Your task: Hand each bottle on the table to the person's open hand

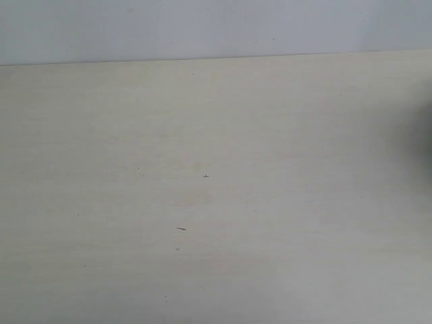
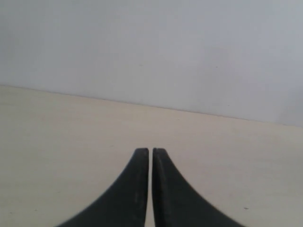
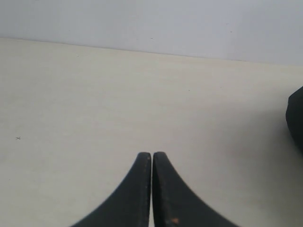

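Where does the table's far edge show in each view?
Exterior: table edge crosses the whole picture near its top, under the wall.
Left wrist: it runs slanted beyond the shut left claw.
Right wrist: it runs beyond the shut right claw.
Shared landmark: the pale wall behind the edge.

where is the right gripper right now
The right gripper shows only in the right wrist view, jaws shut, over the pale table, with a blurred dark object off to one side; it cannot be made out in the exterior view.
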`<state>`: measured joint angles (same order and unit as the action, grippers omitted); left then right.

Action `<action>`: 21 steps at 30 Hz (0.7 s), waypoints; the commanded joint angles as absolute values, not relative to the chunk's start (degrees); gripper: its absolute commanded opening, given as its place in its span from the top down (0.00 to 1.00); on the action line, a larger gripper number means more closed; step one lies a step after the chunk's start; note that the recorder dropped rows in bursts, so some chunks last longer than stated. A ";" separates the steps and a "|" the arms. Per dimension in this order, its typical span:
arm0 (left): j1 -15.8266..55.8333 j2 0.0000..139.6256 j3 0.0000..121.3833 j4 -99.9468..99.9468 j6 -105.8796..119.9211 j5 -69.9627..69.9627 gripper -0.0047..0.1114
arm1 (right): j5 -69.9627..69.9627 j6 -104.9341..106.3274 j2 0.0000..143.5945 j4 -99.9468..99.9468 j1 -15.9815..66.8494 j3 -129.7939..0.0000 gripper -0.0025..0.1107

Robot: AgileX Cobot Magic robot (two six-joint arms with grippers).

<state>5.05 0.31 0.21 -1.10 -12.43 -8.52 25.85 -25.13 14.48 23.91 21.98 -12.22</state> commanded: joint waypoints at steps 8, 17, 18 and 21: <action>2.62 0.00 0.00 -3.00 -4.94 -8.74 0.91 | 25.18 -25.28 13.99 24.06 21.99 -11.95 0.97; 2.62 0.00 0.00 -3.00 -4.81 -8.74 0.91 | 24.67 -25.28 13.99 24.10 21.99 -11.95 0.97; 2.62 0.00 0.00 -3.00 -4.81 -8.74 0.91 | 24.67 -25.28 13.99 24.10 21.99 -11.95 0.97; 2.62 0.00 0.00 -3.00 -4.81 -8.74 0.91 | 24.67 -25.28 13.99 24.10 21.99 -11.95 0.97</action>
<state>2.86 0.31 0.21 -2.61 -5.06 -8.90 25.85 -25.13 14.48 23.91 21.98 -12.22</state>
